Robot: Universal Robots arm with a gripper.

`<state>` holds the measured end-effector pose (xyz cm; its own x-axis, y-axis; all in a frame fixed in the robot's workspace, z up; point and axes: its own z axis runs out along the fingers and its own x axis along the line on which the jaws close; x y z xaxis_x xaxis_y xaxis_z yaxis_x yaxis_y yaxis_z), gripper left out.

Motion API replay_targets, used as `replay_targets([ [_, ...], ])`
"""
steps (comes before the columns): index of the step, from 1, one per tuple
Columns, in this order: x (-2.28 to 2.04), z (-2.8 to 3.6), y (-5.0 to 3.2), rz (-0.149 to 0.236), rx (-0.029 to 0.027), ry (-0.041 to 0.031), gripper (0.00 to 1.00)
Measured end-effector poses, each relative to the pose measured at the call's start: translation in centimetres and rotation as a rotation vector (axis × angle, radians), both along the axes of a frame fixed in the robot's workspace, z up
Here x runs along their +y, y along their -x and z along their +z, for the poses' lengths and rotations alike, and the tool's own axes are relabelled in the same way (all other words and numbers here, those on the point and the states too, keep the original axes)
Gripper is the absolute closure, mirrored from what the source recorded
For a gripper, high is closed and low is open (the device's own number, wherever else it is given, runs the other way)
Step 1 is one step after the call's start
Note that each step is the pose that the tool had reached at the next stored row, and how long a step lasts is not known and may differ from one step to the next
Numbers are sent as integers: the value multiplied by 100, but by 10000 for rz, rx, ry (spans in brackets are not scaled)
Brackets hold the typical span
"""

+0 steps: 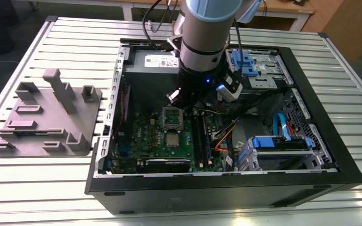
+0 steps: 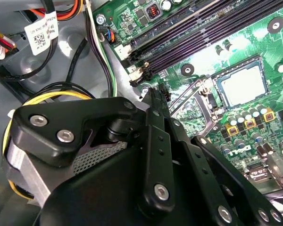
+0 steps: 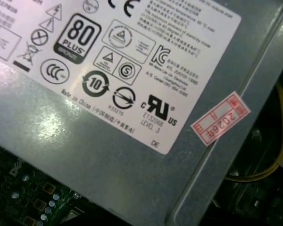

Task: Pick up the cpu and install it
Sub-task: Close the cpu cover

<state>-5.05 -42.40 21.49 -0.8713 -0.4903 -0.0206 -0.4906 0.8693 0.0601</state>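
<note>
The cpu (image 1: 172, 140) (image 2: 241, 84) is a small silver-grey square lying flat inside the black socket on the green motherboard (image 1: 144, 136). The socket's silver metal frame (image 1: 171, 117) (image 2: 198, 99) stands lifted open beside it. My gripper (image 1: 182, 104) (image 2: 153, 94) hangs inside the open computer case, just above the raised frame and a short way from the cpu, not touching it. In the second wrist view its black linkage covers the near part of the board.
The black case (image 1: 332, 155) lies open on a slatted metal table (image 1: 74, 42). A grey tray (image 1: 43, 122) with upright fixtures sits at the exterior view's left. Black memory sticks (image 1: 198, 134), loose cables (image 2: 61, 92), blue drive brackets (image 1: 282, 141) and the labelled power supply (image 3: 132, 94) crowd the gripper.
</note>
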Motion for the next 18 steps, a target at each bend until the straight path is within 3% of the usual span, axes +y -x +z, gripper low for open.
replay_targets([
  [10, -3, 53, 0, 320, -1, -1, 90],
  [18, -3, 64, 0, 1247, 0, 4, 90],
])
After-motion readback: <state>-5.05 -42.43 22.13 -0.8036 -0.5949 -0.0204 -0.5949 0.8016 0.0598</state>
